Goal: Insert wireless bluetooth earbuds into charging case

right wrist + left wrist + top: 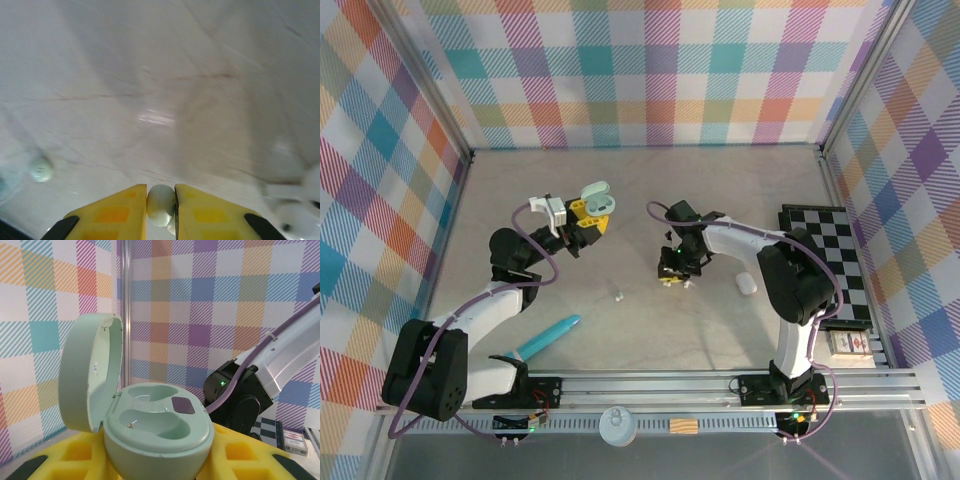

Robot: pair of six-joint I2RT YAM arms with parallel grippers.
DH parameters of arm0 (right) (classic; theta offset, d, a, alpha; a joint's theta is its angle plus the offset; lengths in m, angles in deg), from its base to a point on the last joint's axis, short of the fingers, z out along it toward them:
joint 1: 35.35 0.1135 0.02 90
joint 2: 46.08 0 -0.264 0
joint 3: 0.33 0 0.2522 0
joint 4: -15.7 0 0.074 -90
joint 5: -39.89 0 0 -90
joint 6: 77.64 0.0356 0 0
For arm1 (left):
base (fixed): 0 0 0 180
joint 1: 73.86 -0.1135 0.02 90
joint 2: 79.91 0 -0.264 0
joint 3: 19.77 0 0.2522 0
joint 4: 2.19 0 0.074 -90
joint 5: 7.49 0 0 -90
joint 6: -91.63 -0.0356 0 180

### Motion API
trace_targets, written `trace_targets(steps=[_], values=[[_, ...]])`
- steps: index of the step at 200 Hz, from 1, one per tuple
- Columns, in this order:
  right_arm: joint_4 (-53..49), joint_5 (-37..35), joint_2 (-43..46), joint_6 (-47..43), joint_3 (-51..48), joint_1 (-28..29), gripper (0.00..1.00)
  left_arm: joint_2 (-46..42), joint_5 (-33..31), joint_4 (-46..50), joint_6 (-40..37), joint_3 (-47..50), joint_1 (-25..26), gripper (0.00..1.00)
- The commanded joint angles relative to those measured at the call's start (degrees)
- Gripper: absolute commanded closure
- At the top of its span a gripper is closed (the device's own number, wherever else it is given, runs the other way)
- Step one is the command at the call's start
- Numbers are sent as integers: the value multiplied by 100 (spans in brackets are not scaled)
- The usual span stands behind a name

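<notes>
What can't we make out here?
- Earbud in the right gripper: right wrist view, lower part hidden by fingers and bottom edge.
- White thing, same view: blurred, cut by the right edge; identity unclear.
- Speck on the table, top view: too small to identify.
- Left gripper on the case: left wrist view, contact cut by bottom edge.

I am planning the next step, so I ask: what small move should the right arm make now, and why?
Probably carry the right gripper toward the left gripper, which holds the charging case with its lid open. The right jaws are closed on a mint earbud, and both wells of the case look empty, so one is ready to receive it.
</notes>
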Motion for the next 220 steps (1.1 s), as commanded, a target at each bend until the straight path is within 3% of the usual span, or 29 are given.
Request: trace_targets(steps=[1,55,116,132,159,220], values=[[-608,-422,28,-438,106,-24,80,-168,71,-295,21,85,-70,68],[-968,-953,-203,-672,404,-20,78,-206,17,-107,-140,88,-79,68],[-528,-328,-322,-599,413,-22,78,-269,41,-24,-154,60,-88,68],[-590,-479,-350,-600,431,-20,77,-269,54,-20,-152,58,-88,68],[-750,-776,-278,-651,466,-20,64,-288,52,12,-165,47,-97,68],[-1006,-1474,-161,-361,642,226,65,-244,22,251,-289,-2,-284,68]])
